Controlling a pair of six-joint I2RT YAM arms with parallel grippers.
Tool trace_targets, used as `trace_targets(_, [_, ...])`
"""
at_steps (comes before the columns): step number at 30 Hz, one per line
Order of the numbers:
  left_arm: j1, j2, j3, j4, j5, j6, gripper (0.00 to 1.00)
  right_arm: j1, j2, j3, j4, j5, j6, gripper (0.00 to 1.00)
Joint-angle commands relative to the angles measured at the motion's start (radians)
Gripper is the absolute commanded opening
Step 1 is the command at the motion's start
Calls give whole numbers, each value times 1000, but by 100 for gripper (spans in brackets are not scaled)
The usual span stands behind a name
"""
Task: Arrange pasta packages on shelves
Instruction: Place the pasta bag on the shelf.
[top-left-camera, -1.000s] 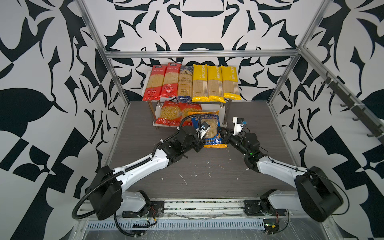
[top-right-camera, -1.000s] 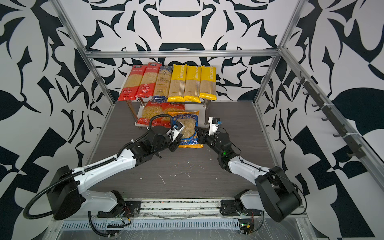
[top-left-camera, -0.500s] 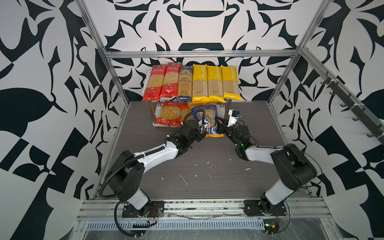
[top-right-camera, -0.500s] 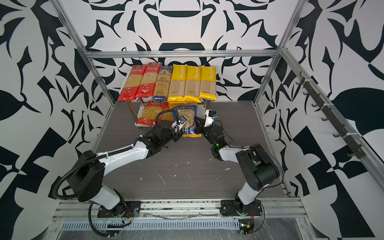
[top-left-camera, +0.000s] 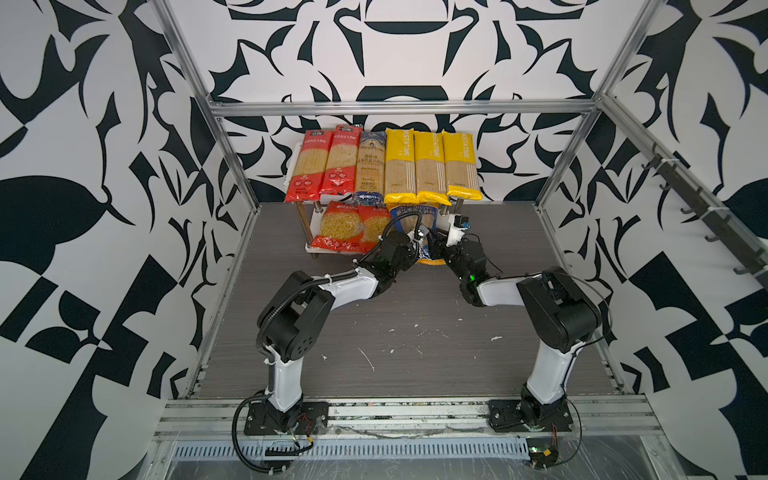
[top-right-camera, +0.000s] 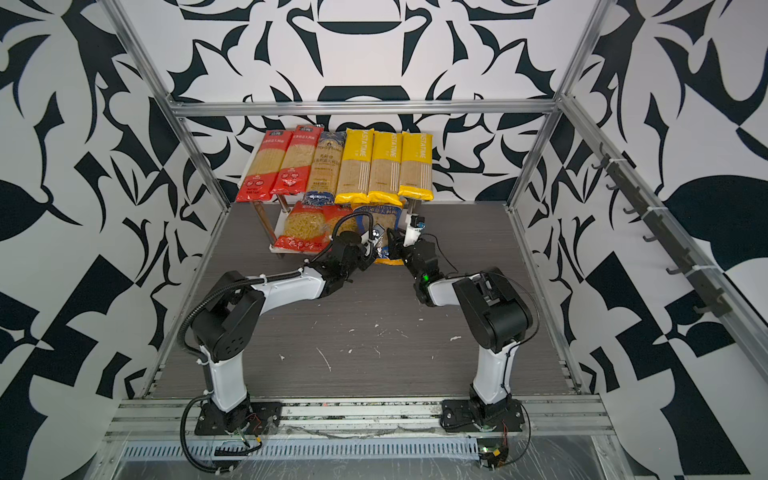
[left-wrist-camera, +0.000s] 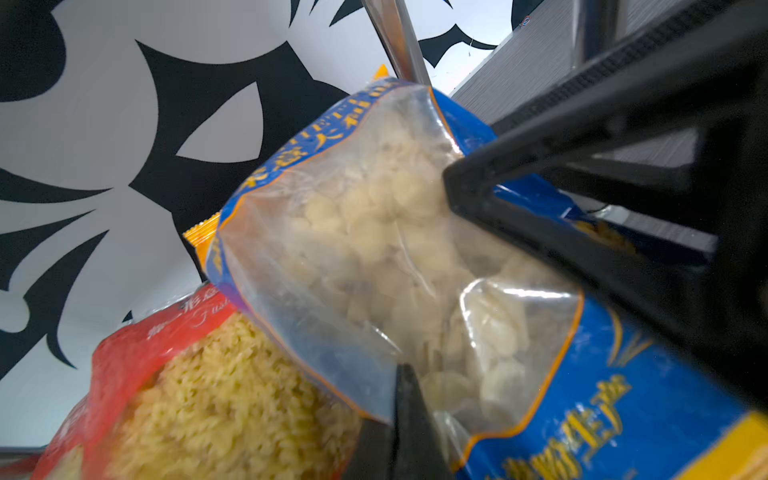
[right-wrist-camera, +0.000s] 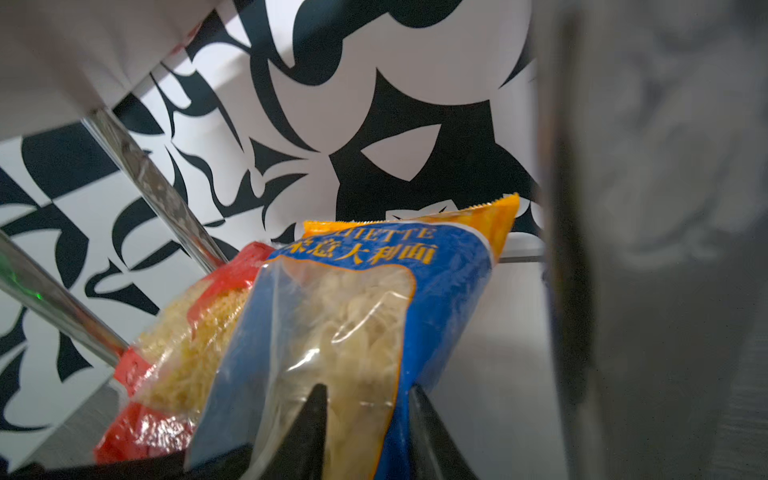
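In both top views the room is a booth of black-and-white leaf-patterned walls (top-left-camera: 104, 208) framed by aluminium rails (top-left-camera: 399, 108). A bar of dark hooks (top-left-camera: 698, 199) runs along one side. The dark grey wood-grain tabletop (top-left-camera: 415, 316) is flecked with white crumbs and scratches. At its far edge stands the small two-tier white rack on chrome legs (top-left-camera: 302, 220). Red, dark-blue and yellow spaghetti packs (top-left-camera: 428, 162) lie side by side on its top board, and red fusilli bags (top-left-camera: 336, 228) lie on the lower one. Beside them, the blue-and-orange plastic pasta bag (top-right-camera: 376, 212) reaches in under the top board, its near end poking out towards the arms.

From the left wrist, the left gripper (left-wrist-camera: 426, 276) is clamped on that bag, which overlaps a fusilli bag.

From the right wrist, the right gripper (right-wrist-camera: 368, 399) has its jaws apart, astride the bag's near end. The pale lower board (right-wrist-camera: 498, 332) shows alongside.
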Motion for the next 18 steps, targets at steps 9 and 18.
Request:
trace_targets(9, [16, 35, 89, 50, -46, -91, 0, 32, -307, -120, -123, -7, -101, 58])
trace_targets(18, [18, 86, 178, 28, -34, -212, 0, 32, -539, -277, -191, 22, -77, 58])
